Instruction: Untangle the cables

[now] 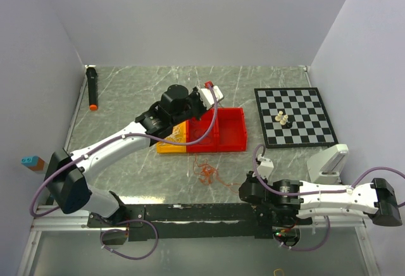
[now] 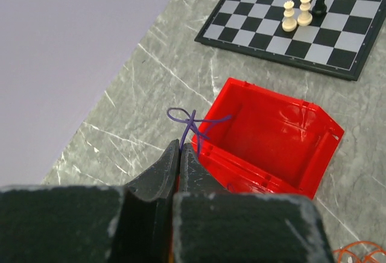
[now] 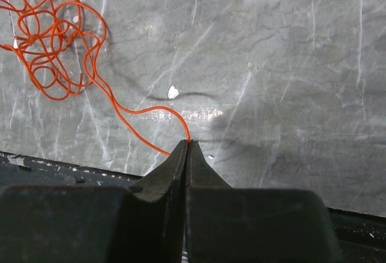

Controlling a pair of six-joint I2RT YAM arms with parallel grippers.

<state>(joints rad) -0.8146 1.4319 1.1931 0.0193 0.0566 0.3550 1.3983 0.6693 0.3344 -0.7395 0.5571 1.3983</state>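
Note:
My left gripper [image 2: 181,145] is shut on a thin purple cable [image 2: 192,120], whose small loop stands up from the fingertips over the near left corner of the red bin [image 2: 274,97]. In the top view this gripper [image 1: 197,106] is above the bin's left part [image 1: 231,146]. My right gripper [image 3: 187,143] is shut on one end of an orange cable [image 3: 129,113], low over the table. That cable runs left to a loose tangled heap [image 3: 48,40], which shows in the top view [image 1: 206,172] in front of the bin. No white cable is clear.
A yellow bin [image 1: 166,149] adjoins the red bin's left side, with thin wiry contents too small to tell. A chessboard [image 1: 304,114] with three pieces [image 2: 301,11] lies at the right. A black marker [image 1: 92,89] lies far left. A black strip [image 3: 36,175] borders the near edge.

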